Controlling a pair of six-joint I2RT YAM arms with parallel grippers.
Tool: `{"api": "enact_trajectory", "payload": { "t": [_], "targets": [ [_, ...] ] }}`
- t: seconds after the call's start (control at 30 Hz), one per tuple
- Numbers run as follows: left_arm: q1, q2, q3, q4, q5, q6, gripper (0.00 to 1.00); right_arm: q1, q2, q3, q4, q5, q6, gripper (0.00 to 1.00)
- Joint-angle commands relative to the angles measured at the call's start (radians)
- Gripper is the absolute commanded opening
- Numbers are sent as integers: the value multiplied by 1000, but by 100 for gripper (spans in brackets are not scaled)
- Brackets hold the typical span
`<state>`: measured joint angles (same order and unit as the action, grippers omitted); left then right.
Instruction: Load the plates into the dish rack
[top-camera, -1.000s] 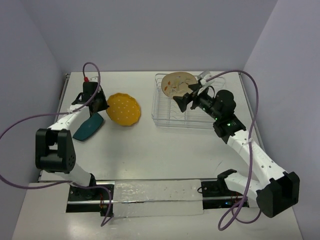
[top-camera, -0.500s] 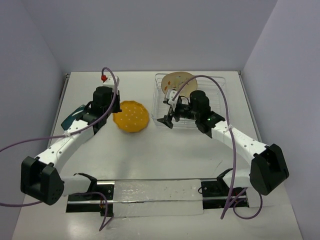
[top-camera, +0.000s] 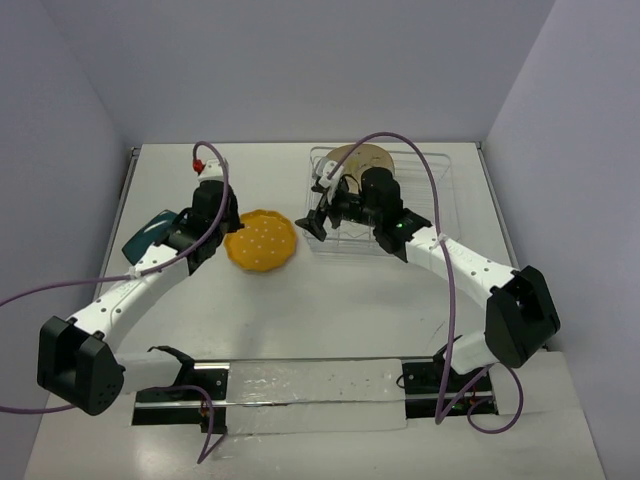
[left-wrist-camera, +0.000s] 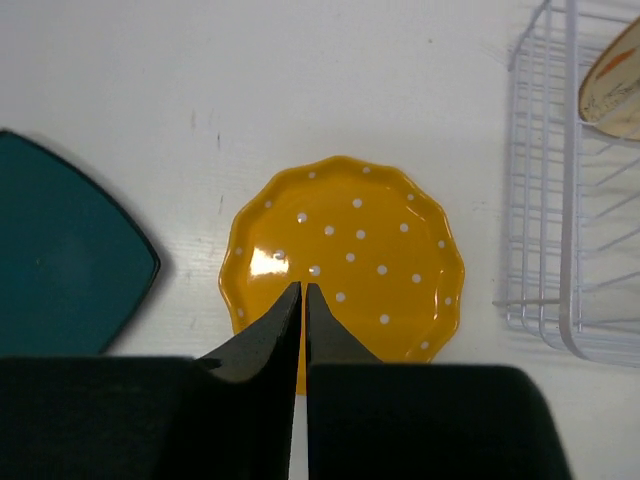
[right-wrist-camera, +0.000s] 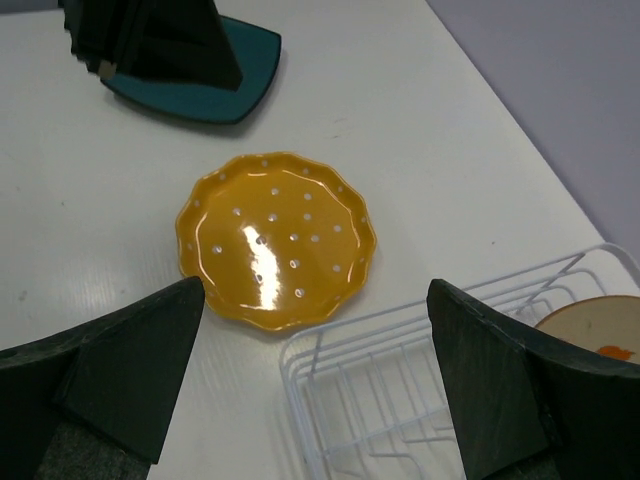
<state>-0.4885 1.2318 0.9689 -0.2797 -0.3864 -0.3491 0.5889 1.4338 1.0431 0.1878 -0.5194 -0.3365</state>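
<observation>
The yellow-orange dotted plate (top-camera: 262, 241) lies flat on the table just left of the wire dish rack (top-camera: 425, 215). My left gripper (top-camera: 222, 236) is shut, and in the left wrist view its tips (left-wrist-camera: 302, 290) are over the near part of this plate (left-wrist-camera: 345, 260). The dark teal plate (top-camera: 150, 232) lies at the far left (left-wrist-camera: 60, 265). The cream floral plate (top-camera: 355, 160) stands upright in the rack's back left. My right gripper (top-camera: 310, 222) is open and empty above the rack's left front corner (right-wrist-camera: 316, 288), facing the yellow plate (right-wrist-camera: 275, 240).
The rack's white wire rim (right-wrist-camera: 420, 340) and dividers lie right under my right gripper. My left gripper (right-wrist-camera: 150, 40) shows beyond the yellow plate, in front of the teal plate (right-wrist-camera: 245, 60). The rack's left wall (left-wrist-camera: 570, 200) stands close to the plate's right rim.
My right gripper has left the cream plate standing in the rack and swung left to the rack's left edge. The yellow plate and my left gripper have shifted right, towards the rack.
</observation>
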Motion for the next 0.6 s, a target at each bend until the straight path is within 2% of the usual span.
{"api": "enact_trajectory", "payload": {
  "t": [0.0, 0.03, 0.1, 0.23, 0.4, 0.57],
  "targets": [
    [6, 33, 30, -127, -57, -282, 24, 48, -22, -24, 96, 153, 143, 100],
    [6, 47, 21, -156, -40, -346, 32, 55, -35, -32, 112, 177, 159, 100],
    [5, 78, -13, -177, 1, -409, 37, 70, -62, -53, 124, 248, 189, 100],
    [10, 148, -45, -239, -32, -582, 45, 93, -129, -114, 147, 356, 234, 100],
    [25, 243, -19, -291, -56, -692, 47, 108, -169, -157, 161, 426, 295, 100],
    [91, 335, -45, -248, 14, -745, 44, 169, -200, -214, 147, 479, 262, 100]
  ]
}}
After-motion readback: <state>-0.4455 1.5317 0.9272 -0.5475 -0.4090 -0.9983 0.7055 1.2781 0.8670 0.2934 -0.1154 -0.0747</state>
